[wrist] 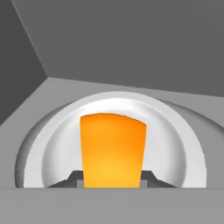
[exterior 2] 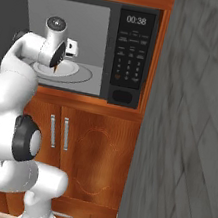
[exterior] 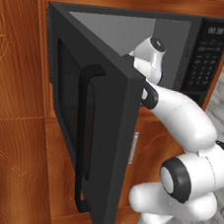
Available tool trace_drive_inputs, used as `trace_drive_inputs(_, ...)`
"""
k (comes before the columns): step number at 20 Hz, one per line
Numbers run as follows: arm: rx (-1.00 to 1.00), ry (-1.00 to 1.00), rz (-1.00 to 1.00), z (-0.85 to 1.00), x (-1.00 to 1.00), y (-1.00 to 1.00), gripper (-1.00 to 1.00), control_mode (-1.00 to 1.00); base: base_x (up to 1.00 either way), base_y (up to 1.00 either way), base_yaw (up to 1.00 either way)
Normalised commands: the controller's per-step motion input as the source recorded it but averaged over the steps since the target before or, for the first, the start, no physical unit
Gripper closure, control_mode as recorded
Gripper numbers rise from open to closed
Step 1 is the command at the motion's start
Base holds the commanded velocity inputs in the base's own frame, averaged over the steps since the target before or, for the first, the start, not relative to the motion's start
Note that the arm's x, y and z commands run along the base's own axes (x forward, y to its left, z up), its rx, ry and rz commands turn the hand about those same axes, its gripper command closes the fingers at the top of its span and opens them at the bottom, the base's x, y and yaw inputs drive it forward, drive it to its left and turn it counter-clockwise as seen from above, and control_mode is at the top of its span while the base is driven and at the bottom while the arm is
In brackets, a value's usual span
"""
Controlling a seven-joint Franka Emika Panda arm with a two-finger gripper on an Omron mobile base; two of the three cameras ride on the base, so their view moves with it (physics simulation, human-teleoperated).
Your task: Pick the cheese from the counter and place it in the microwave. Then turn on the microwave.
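Cheese (wrist: 113,149) over white turntable (wrist: 175,131) (grey microwave (exterior 2: 102,28) cavity)

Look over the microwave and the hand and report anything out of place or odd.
Nothing stands out. The microwave door hangs wide open, as it must for loading. The hand is inside, shut on the cheese above the white turntable plate, with no spill or damage visible.

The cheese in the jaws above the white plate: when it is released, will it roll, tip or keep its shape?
The cheese looks like a flat-sided block, so it probably will not roll. It seems rigid, with straight edges and no sag between the jaws. Held upright above the plate in the microwave, it might tip onto a broad face.
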Motion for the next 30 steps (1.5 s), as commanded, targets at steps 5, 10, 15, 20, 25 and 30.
trace_drive_inputs(5, 0.0, 0.02, 0.0, -0.15, 0.34, 0.06, 1.0, -1.0, 0.0, 0.0, 0.0)
trace_drive_inputs(10, 0.0, 0.03, 0.0, -0.18, 0.36, 0.11, 1.0, -1.0, 0.0, 0.0, 0.0)
trace_drive_inputs(15, 0.0, 0.02, 0.0, -0.18, 0.27, 0.07, -1.0, -1.0, 0.0, 0.0, 0.0)
trace_drive_inputs(20, 0.0, 0.0, 0.0, -0.05, 0.09, 0.05, -1.0, -1.0, 0.0, 0.0, 0.0)
trace_drive_inputs(25, 0.0, 0.0, 0.0, 0.0, 0.0, 0.0, -1.0, -1.0, 0.0, 0.0, 0.0)
trace_drive_inputs(30, 0.0, -0.07, 0.0, 0.0, -0.31, 0.0, -1.0, -1.0, 0.0, 0.0, 0.0)
